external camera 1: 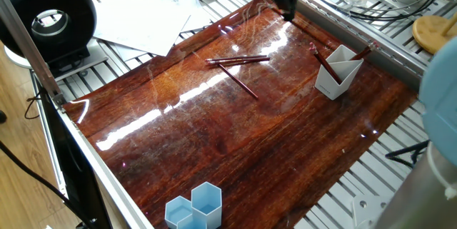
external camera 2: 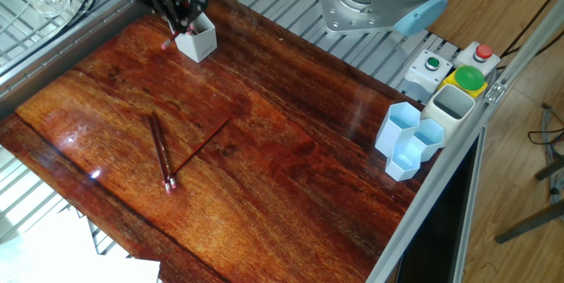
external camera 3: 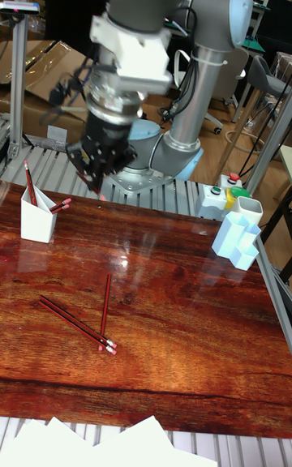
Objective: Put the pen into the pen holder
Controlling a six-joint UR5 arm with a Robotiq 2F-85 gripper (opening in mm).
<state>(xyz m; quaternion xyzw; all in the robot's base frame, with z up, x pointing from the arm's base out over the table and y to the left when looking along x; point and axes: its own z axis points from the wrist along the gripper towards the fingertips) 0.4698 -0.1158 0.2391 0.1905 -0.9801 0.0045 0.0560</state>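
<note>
My hand (external camera 3: 99,169) hangs above the counter, off to one side of the pen holder (external camera 3: 37,219), holding a red pen.

My fingers are closed, with the pen gripped between them. The pen holder is a small white plastic cup with flat angular sides and a slanted rim, and it's got three red pens (external camera 3: 29,185) leaning in it. Three more red pens (external camera 3: 77,323) lie loose on the glossy reddish wood-grain counter (external camera 1: 235,143), well apart from the cup, crossing at one end. Light blue hexagonal cups (external camera 2: 408,139) sit at the far edge. No readable writing anywhere.
</note>
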